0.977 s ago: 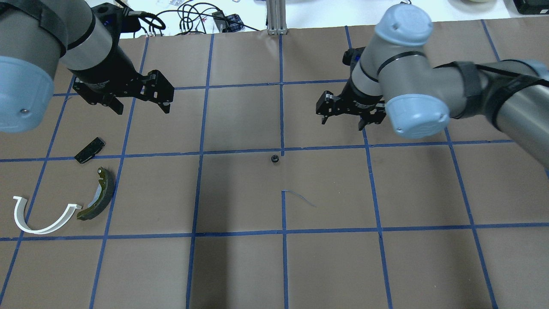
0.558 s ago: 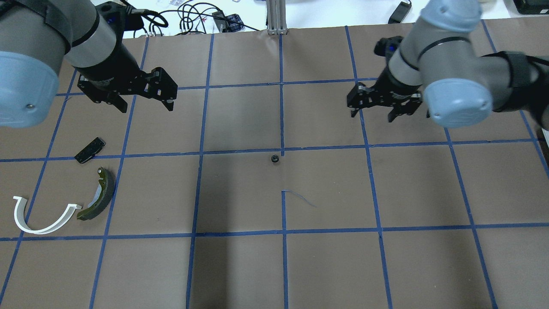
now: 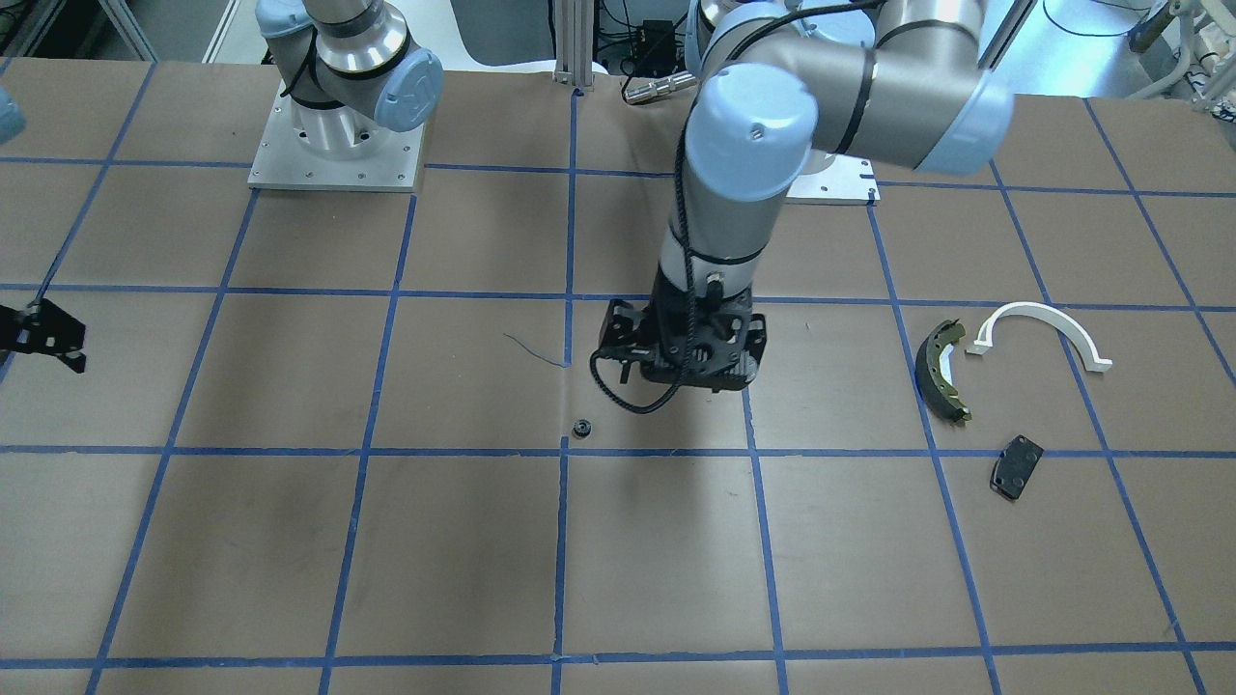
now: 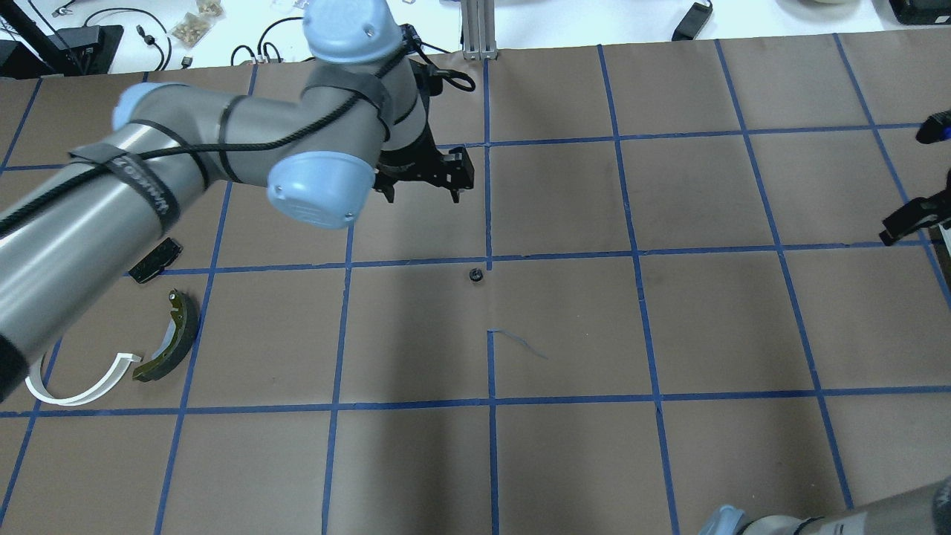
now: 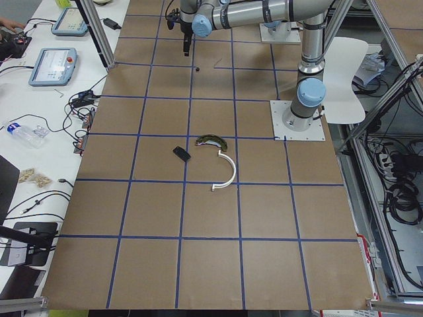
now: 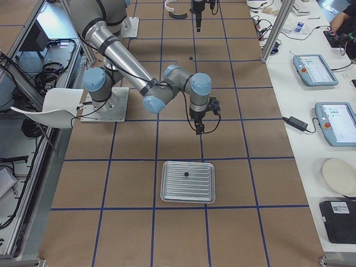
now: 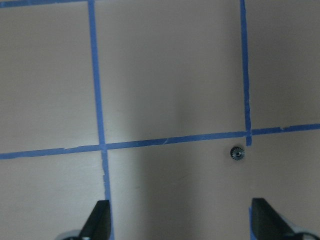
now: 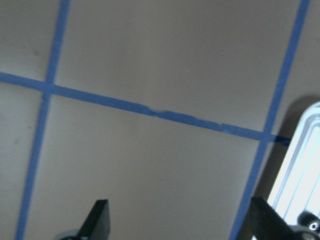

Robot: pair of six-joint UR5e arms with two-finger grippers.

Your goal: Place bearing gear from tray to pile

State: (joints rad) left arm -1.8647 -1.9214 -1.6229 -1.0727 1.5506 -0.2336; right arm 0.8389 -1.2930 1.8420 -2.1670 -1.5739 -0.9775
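left gripper: held apart, empty.
bearing gear: seen on the paper just ahead of it, offset toward one finger.
step: gear should be centred between the fingers before descent; probably easily nudged.
right gripper: held apart, empty, tray beside it.
pile: well apart from left gripper.

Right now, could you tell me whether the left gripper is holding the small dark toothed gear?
No, the small dark toothed gear lies on the brown paper table, clear of the open, empty left gripper.
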